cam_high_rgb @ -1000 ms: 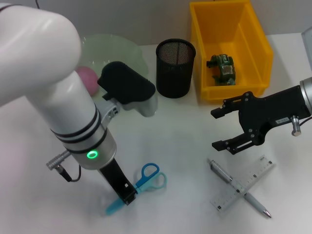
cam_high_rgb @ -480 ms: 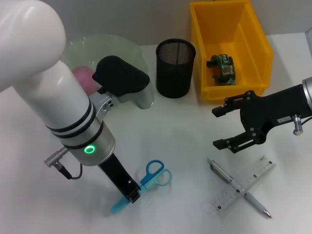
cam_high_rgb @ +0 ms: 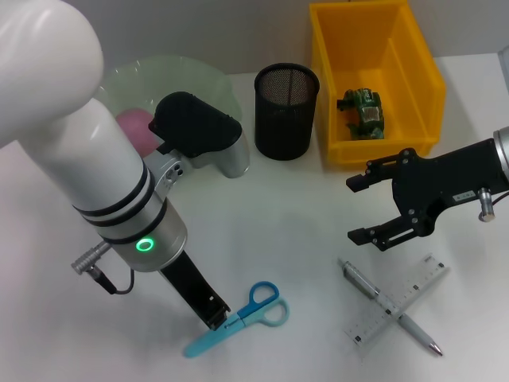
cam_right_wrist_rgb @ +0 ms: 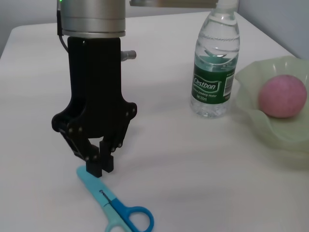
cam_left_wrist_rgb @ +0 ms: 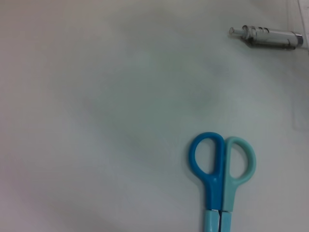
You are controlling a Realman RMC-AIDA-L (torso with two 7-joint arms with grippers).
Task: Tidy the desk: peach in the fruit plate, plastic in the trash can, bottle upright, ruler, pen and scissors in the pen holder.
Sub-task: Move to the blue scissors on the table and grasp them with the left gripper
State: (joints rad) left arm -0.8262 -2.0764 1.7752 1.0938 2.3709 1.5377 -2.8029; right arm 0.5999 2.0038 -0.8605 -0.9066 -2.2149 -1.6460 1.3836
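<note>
Open table (cam_high_rgb: 286, 215) between my two arms, nothing on it. At 12 o'clock from there the pen holder (cam_high_rgb: 286, 111) stands clear above. Left gripper (cam_high_rgb: 216, 320) sits low over the scissors (cam_high_rgb: 238, 320), blocking their blades. Right gripper (cam_high_rgb: 380, 208) hangs at 11 o'clock of the crossed pen (cam_high_rgb: 387, 305) and ruler (cam_high_rgb: 398, 300).

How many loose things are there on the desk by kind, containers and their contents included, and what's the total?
Scissors: 1
Pen: 1
Ruler: 1
Bottle: 1
Peach: 1
Fruit plate: 1
Pen holder: 1
Yellow bin: 1
Green plastic scrap: 1
Total: 9
</note>
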